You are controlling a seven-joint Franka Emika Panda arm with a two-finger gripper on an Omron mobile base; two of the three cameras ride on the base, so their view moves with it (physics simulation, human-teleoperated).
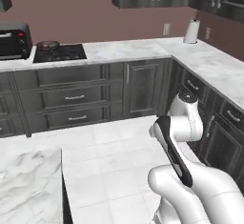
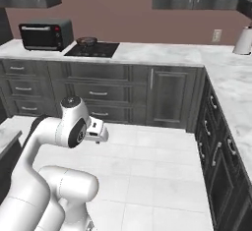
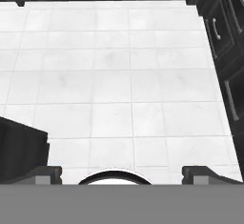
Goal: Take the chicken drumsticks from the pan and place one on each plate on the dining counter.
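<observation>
One pan [image 2: 87, 41] sits far beyond open pincer [image 3: 122, 173].

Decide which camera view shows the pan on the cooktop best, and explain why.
The right base view: the pan sits unobstructed on the cooktop beside the toaster oven, dark rim distinct. In the left base view the pan is likewise visible and about as large. The hand view faces floor tiles.

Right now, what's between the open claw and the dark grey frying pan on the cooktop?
Bare white tiled floor, then dark drawer fronts under the marble top; the dark grey frying pan sits above them. Right base view shows it.
</observation>
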